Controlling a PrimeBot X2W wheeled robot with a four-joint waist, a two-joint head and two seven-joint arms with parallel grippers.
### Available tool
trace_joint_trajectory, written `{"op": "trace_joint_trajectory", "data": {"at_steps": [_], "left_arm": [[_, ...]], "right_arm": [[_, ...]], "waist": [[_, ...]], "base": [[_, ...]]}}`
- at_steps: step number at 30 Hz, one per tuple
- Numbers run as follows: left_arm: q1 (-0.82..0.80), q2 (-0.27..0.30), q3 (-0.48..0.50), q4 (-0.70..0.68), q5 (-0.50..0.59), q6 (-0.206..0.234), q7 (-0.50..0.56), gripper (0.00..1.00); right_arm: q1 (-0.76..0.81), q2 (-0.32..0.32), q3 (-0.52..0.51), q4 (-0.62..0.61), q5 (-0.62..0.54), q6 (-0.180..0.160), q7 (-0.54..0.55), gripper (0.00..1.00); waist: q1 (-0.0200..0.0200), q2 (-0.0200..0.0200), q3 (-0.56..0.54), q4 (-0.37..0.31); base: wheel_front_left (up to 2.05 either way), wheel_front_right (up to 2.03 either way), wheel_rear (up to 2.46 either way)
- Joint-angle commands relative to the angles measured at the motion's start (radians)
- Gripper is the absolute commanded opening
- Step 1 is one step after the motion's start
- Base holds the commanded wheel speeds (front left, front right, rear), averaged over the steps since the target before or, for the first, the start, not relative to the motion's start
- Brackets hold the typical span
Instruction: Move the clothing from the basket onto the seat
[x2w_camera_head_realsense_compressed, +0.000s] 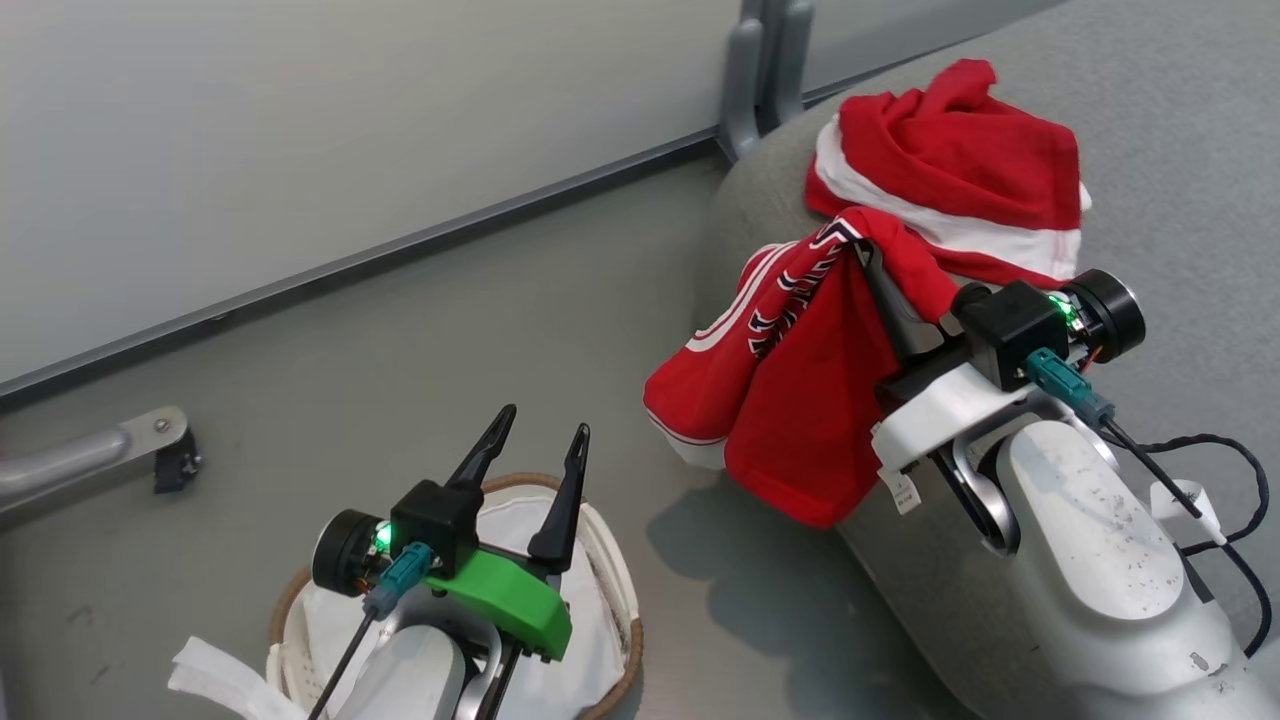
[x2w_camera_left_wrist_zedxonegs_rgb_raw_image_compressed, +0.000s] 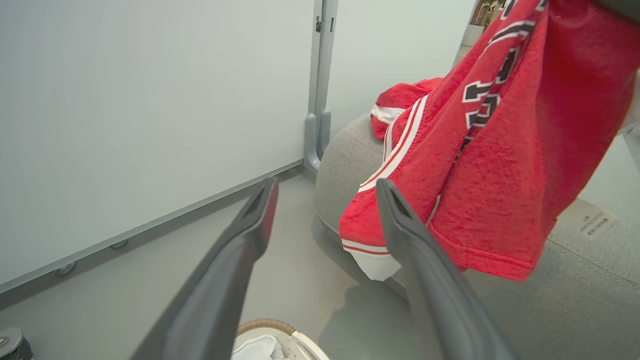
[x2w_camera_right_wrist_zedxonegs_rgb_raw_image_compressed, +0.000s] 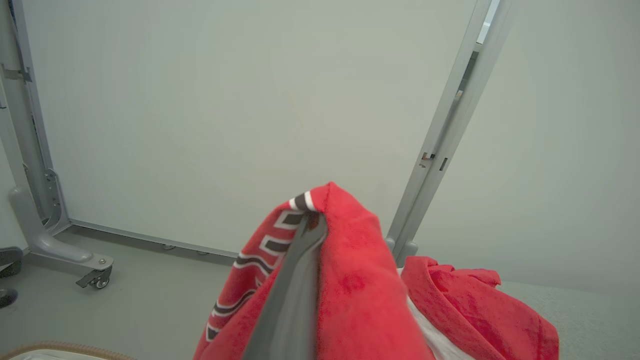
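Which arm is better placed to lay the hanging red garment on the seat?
Right. The right claw is shut on the lettered garment by the seat; the left claw stands open above the basket.

Bare grey floor (x2w_camera_head_realsense_compressed: 520, 290) lies open between the white panel (x2w_camera_head_realsense_compressed: 300, 130) at the far left and the seat (x2w_camera_head_realsense_compressed: 1170, 140) at the right, giving the widest room to pass. A caster leg (x2w_camera_head_realsense_compressed: 160, 445) juts onto it at the left. Near left, the basket (x2w_camera_head_realsense_compressed: 283, 605) sits under the left gripper (x2w_camera_head_realsense_compressed: 545, 425), whose spread fingers and arm cover much of its mouth. A red garment (x2w_camera_head_realsense_compressed: 800, 410) hangs from the pinched right gripper (x2w_camera_right_wrist_zedxonegs_rgb_raw_image_compressed: 312, 225) over the seat's left edge, blocking the way between the arms. Farther back, a red heap (x2w_camera_head_realsense_compressed: 950, 160) fills the seat's far corner, just before a panel post (x2w_camera_head_realsense_compressed: 765, 70). Right of the heap the seat is bare.
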Motion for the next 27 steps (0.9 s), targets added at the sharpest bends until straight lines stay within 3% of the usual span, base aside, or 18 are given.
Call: {"op": "trace_joint_trajectory", "data": {"at_steps": [1, 8, 15, 20, 27], "left_arm": [[-0.018, 0.003, -0.008, 0.001, 0.012, -0.004, -0.001, 1.00], [-0.048, 0.022, -0.045, -0.002, 0.010, -0.004, -0.001, 1.00], [-0.072, 0.036, -0.082, -0.009, 0.001, -0.004, -0.001, 1.00], [-0.089, 0.056, -0.103, -0.024, 0.005, -0.004, -0.001, 1.00], [-0.144, 0.084, -0.127, -0.065, 0.024, -0.004, -0.001, 1.00]], "right_arm": [[-0.008, -0.002, -0.005, -0.005, -0.004, -0.001, -0.002, 0.00], [-0.002, 0.000, -0.036, -0.007, -0.006, -0.001, -0.002, 0.00], [-0.028, -0.016, -0.094, -0.019, -0.014, -0.001, -0.002, 0.00], [-0.121, -0.071, -0.139, -0.029, -0.008, -0.001, -0.002, 0.00], [-0.370, -0.221, -0.218, 0.001, -0.003, -0.001, -0.002, 0.00]], "waist": [[0.0000, -0.0001, 0.046, -0.114], [0.0000, -0.0001, 0.077, -0.188], [0.0000, -0.0001, 0.105, -0.179], [0.0000, -0.0001, 0.148, -0.145], [0.0000, -0.0001, 0.272, -0.078]], "base": [[0.00, 0.00, 0.00], [0.00, 0.00, 0.00], [0.00, 0.00, 0.00], [0.00, 0.00, 0.00], [0.00, 0.00, 0.00]]}}
